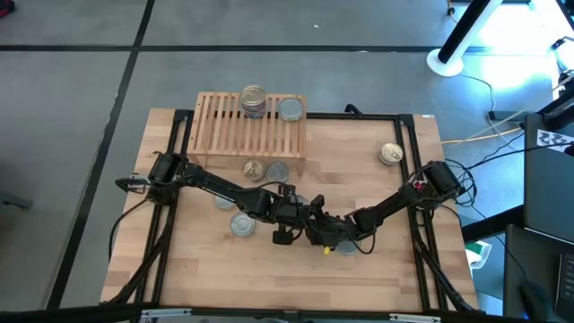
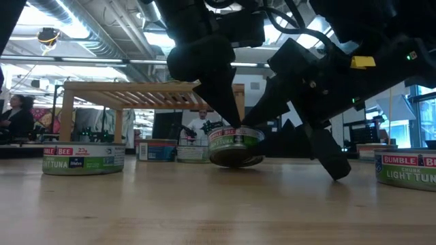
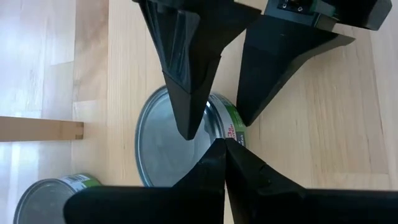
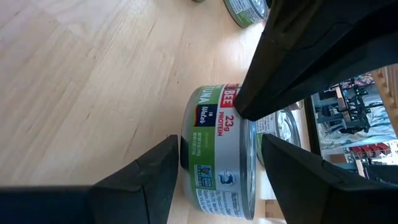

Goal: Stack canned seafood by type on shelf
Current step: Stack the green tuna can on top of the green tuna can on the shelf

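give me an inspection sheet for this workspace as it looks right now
surface: light wood tabletop, bare toward the near edge
shelf: slatted rack at the far side; a stack of cans and a single silver-lidded can stand on it
cans off shelf: one tilted green-label tuna can at table centre; gold-lidded can alone toward the right; others lie on the table by the rack's front
clutter: nothing seen
left gripper: shut, tips pressed at the tilted can's rim
right gripper: fingers apart, one on each side of the same can; whether they grip it is unclear
cables: cords on the floor right of the table
surroundings: grey floor, white stand base, people in the room behind
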You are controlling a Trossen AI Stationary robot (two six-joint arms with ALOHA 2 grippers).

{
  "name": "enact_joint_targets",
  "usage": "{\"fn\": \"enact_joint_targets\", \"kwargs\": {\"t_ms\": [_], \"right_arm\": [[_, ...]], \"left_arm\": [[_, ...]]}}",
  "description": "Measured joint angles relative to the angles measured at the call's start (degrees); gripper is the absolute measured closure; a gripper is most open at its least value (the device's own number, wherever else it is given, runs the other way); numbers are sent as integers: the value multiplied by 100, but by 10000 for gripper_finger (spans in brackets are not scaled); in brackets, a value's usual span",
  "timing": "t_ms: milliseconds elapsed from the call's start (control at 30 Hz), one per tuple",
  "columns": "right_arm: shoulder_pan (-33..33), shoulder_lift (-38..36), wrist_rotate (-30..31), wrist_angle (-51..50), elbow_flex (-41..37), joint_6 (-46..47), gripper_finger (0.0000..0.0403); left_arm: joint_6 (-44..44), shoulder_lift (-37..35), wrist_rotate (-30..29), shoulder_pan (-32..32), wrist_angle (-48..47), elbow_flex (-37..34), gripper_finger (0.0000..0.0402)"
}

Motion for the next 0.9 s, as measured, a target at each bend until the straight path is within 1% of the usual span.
{"fn": "enact_joint_targets", "kwargs": {"t_ms": [133, 300, 633, 767, 900], "right_arm": [[0, 0, 8, -76, 4, 4, 176], [4, 0, 223, -98, 2, 5, 176], [9, 0, 199, -100, 0, 4, 176], [4, 0, -12, -100, -2, -18, 176], [4, 0, -6, -116, -2, -17, 176]], "left_arm": [[0, 0, -2, 0, -2, 0, 401], [2, 0, -28, 2, -2, 0, 401], [-26, 0, -26, 4, -2, 0, 401], [-41, 0, -22, 14, -2, 0, 401], [-36, 0, -20, 40, -2, 0, 401]]}}
